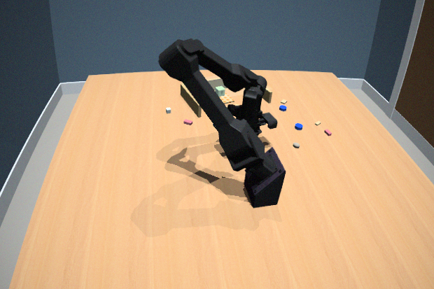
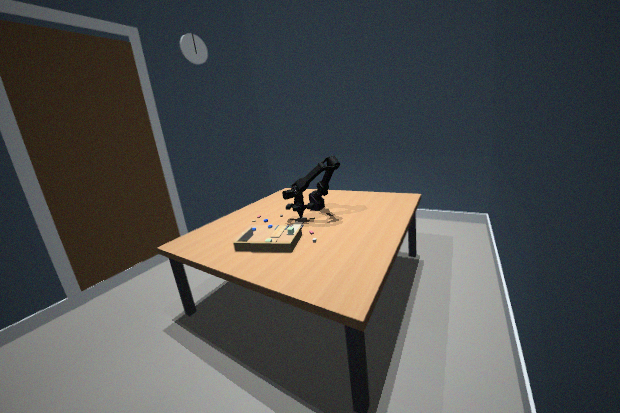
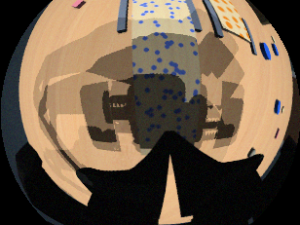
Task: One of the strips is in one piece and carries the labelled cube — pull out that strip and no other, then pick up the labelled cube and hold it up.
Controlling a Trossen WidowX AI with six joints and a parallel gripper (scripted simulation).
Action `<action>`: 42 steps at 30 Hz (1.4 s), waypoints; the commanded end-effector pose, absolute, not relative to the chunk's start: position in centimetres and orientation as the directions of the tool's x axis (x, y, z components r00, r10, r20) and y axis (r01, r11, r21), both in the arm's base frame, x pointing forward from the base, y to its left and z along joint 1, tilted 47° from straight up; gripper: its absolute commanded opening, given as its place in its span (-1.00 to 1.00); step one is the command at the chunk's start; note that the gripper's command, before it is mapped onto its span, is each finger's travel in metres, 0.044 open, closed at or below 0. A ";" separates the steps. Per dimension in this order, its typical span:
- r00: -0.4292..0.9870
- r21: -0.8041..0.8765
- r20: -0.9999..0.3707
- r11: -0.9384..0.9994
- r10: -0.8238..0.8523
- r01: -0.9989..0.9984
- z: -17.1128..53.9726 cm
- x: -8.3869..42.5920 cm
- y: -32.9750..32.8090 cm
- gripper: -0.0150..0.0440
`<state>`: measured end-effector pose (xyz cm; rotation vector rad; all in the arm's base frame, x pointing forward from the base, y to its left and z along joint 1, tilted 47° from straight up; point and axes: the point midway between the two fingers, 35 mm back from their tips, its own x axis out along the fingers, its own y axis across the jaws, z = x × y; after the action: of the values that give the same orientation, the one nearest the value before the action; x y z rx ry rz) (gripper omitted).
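Note:
A strip with blue dots (image 3: 158, 53) lies flat between two dark rails (image 3: 123, 16) (image 3: 196, 16), its near end under the gripper. My gripper (image 3: 168, 134) (image 2: 301, 218) is shut, its fingertips low over that end, with nothing seen pinched between them; contact is hard to tell. A strip with orange dots (image 3: 233, 18) (image 1: 227, 99) lies to the right. A pale green cube (image 1: 220, 90) (image 2: 290, 230) with a faint mark stands in the walled area. A second, low pale green piece (image 2: 268, 240) is there too. Which strip bears the cube is not clear.
Low walls (image 1: 190, 100) (image 2: 264, 247) surround the cube's area on its far side and flanks. A white cube (image 1: 168, 110) and a pink block (image 1: 187, 122) lie left. Blue discs (image 1: 282, 108) (image 1: 298, 127), a pink block (image 1: 327, 132) and a grey stone (image 1: 296, 145) lie right.

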<state>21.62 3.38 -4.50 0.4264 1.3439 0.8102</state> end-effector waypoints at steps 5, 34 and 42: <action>-0.012 0.702 -0.690 0.664 0.724 -0.259 -5.1 19.5 3.4 -0.49; -0.012 0.701 -0.690 0.664 0.724 -0.258 -5.4 18.0 3.1 -0.49; -0.012 0.701 -0.690 0.664 0.724 -0.258 -5.4 18.0 3.1 -0.49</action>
<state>18.87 2.83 -5.18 0.4282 1.3465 0.8092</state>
